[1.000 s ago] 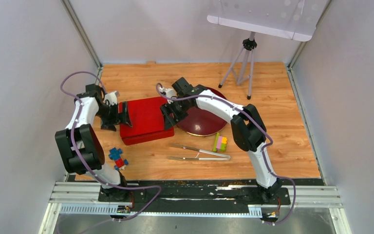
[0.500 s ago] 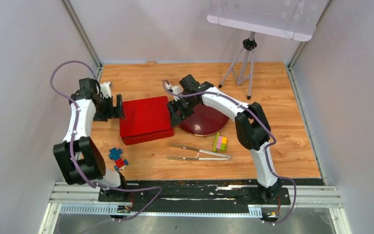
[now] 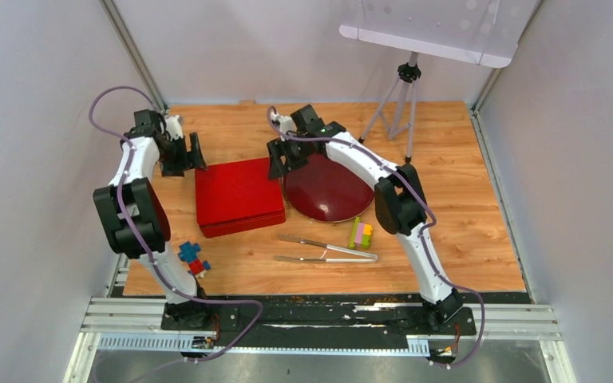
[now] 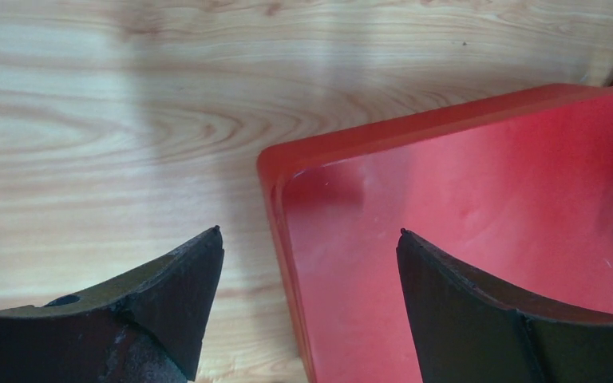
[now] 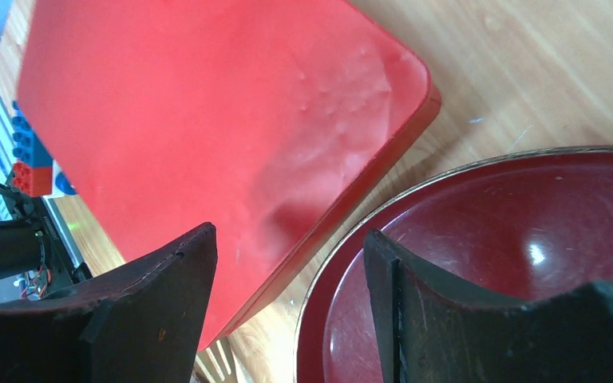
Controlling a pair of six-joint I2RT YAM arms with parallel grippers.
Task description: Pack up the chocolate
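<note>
We see both pincers wide and empty: the left gripper (image 4: 309,231) hangs above a rounded corner of the glossy red box (image 3: 238,198), and the right gripper (image 5: 287,231) hangs where the box meets the round dark-red plate (image 3: 331,195). The box is shut and the chocolate is out of sight. Metal tongs (image 3: 327,251) and toy blocks (image 3: 360,233) lie on the wood-grain table (image 3: 463,207).

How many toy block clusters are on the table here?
2. A blue-red cluster lies by the left arm; a green-pink cluster sits between the plate and tongs. Others could hide under the arms.
</note>
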